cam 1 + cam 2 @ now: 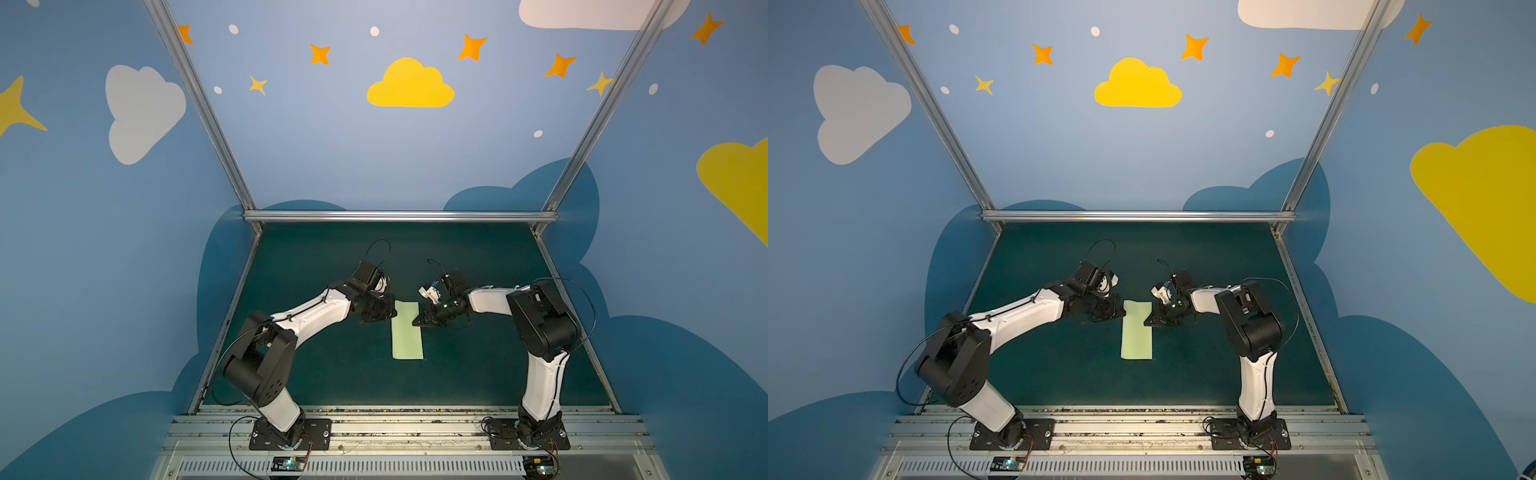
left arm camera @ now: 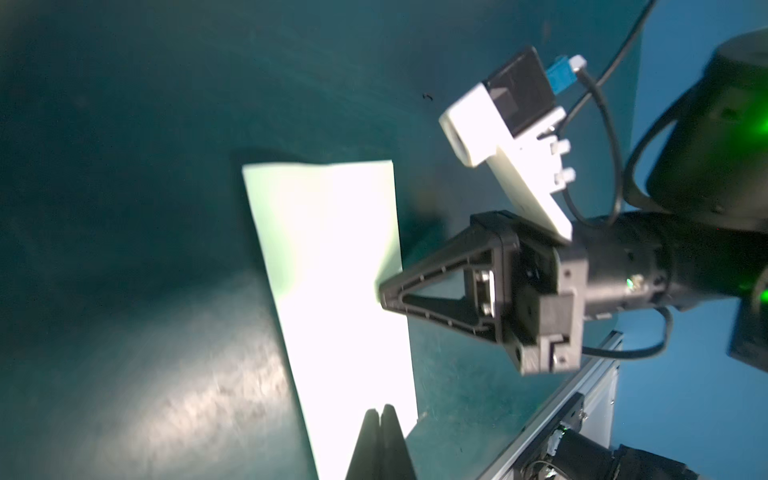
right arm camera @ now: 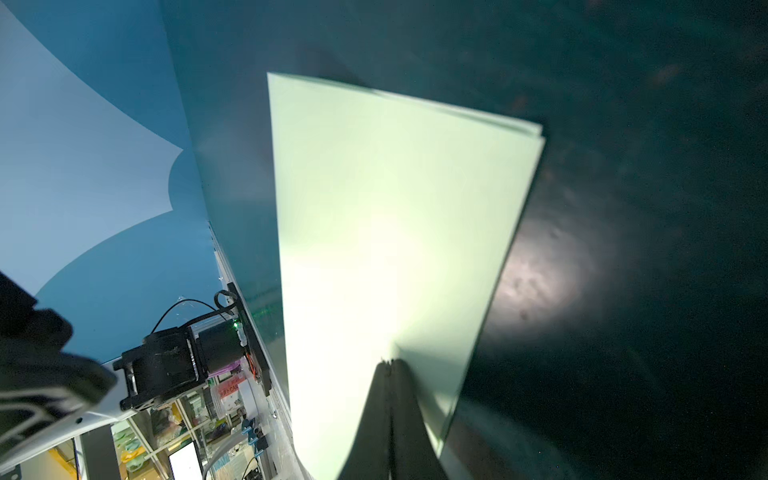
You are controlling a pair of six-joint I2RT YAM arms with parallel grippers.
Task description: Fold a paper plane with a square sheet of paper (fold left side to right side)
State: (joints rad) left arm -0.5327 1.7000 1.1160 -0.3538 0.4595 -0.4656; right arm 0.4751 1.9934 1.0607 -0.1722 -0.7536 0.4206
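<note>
Presently left jaws and right jaws stand closed, empty, tips at opposite edges of the halved square sheet of paper point(image 1: 408, 336).

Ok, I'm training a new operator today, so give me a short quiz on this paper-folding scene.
1. True or false: the paper lies open as a full square.
2. Both pairs of jaws are: A open, B shut, C one of each.
3. Fill in: the paper lies on the dark green ___.
Key: 1 false, it is a narrow folded strip. 2 B. 3 table.
</note>
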